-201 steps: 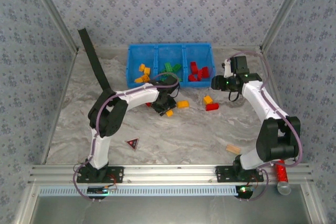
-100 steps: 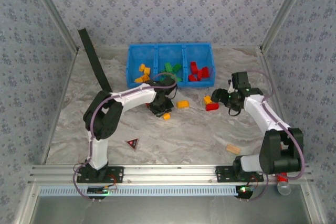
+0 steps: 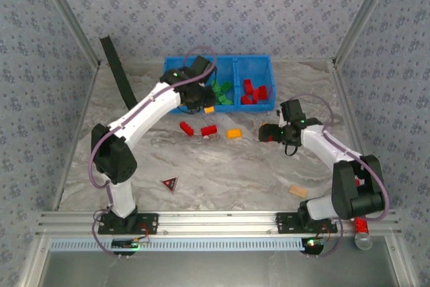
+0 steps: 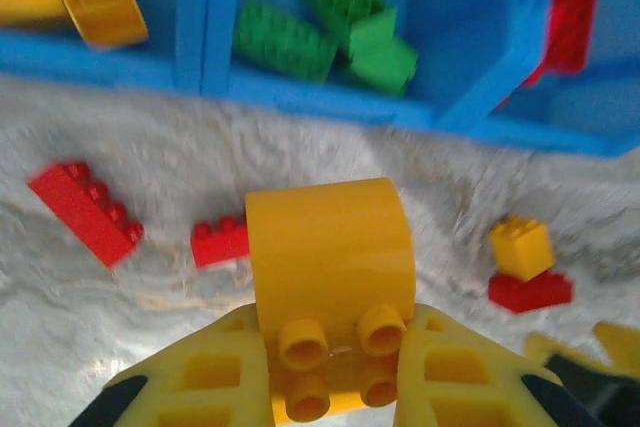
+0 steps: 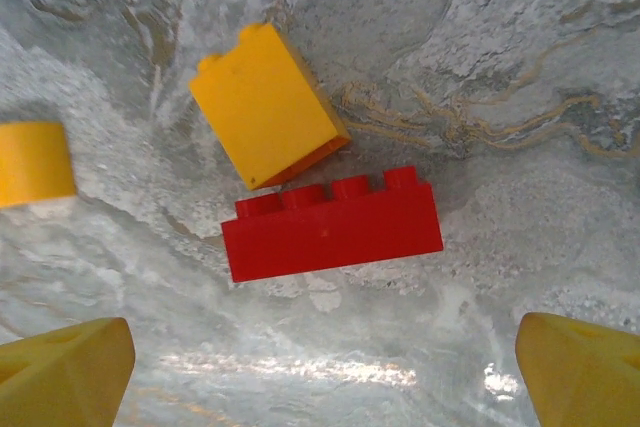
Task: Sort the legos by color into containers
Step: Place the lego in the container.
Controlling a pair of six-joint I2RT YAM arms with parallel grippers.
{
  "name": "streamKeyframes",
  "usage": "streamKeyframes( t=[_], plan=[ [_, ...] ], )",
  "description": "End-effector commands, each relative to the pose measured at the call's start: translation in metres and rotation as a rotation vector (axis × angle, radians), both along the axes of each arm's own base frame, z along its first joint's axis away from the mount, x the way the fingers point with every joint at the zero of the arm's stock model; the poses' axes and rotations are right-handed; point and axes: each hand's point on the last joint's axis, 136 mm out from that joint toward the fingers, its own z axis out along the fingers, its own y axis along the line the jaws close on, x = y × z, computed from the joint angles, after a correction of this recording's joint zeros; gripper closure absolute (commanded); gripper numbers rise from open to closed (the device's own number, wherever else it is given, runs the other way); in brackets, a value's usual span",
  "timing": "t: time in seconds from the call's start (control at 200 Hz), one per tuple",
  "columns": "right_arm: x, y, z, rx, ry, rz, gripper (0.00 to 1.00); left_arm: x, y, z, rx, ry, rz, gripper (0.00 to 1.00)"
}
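My left pincer (image 4: 333, 352) is clamped on a rounded yellow brick (image 4: 330, 247), held at the near wall of the blue bin (image 4: 300, 97) — about where the yellow and green compartments meet. Next it needs carrying left, over the yellow compartment, before I release. My right pincer (image 5: 325, 367) is spread wide and holds nothing, above a red brick (image 5: 330, 227) on the tabletop (image 5: 500, 67), right against another yellow one (image 5: 265, 102) — the descent should straddle the red alone.
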Motion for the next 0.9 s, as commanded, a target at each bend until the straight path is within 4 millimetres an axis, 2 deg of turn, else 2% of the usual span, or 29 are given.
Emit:
streamKeyframes(
  t=[0.0, 0.2, 0.45, 0.665, 0.894],
  plan=[
    [0.008, -0.007, -0.006, -0.109, -0.015, 0.054, 0.0, 0.024, 0.025, 0.013, 0.101, -0.043, -0.017, 0.89],
    [0.014, -0.005, -0.019, -0.164, 0.015, 0.09, 0.0, 0.07, 0.043, 0.014, 0.155, -0.077, 0.012, 0.89],
    [0.026, -0.002, -0.026, -0.21, 0.042, 0.121, 0.03, 0.109, 0.054, -0.029, 0.218, -0.012, 0.017, 0.88],
    [0.026, 0.001, -0.035, -0.233, 0.095, 0.141, 0.12, 0.124, 0.063, -0.069, 0.219, 0.067, 0.039, 0.87],
    [0.019, 0.003, -0.04, -0.241, 0.138, 0.152, 0.24, 0.131, 0.071, -0.093, 0.209, 0.114, 0.06, 0.81]
  ],
)
